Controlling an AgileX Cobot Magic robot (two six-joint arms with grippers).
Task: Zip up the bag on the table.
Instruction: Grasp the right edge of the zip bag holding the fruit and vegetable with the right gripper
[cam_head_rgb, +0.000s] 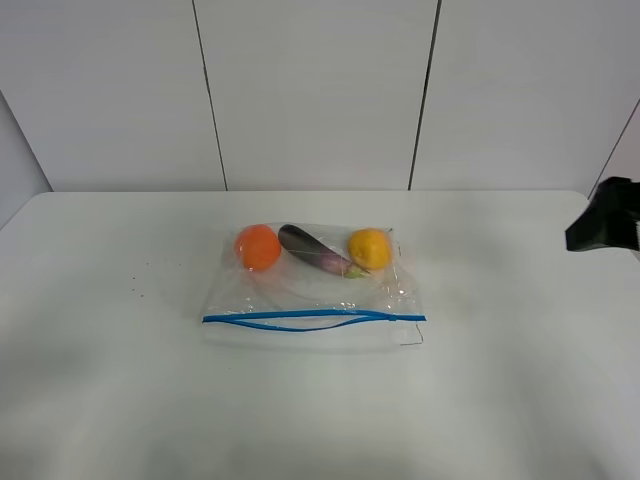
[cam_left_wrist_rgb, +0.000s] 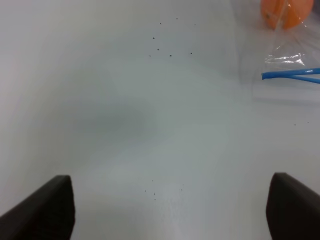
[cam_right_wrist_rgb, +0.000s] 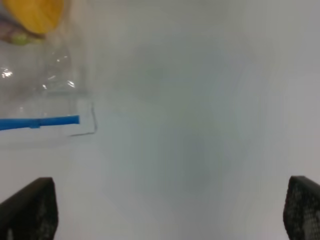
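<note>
The clear bag lies flat in the middle of the white table. Through it show an orange, a dark eggplant and a yellow fruit. Its blue zipper strip runs along the near edge, and its two lines part in the middle. My left gripper is open and empty over bare table, with the bag's corner and strip end ahead of it. My right gripper is open and empty, with the strip's other end off to its left.
A dark part of the right arm shows at the right edge of the high view. A few small dark specks lie on the table left of the bag. A white panelled wall stands behind the table.
</note>
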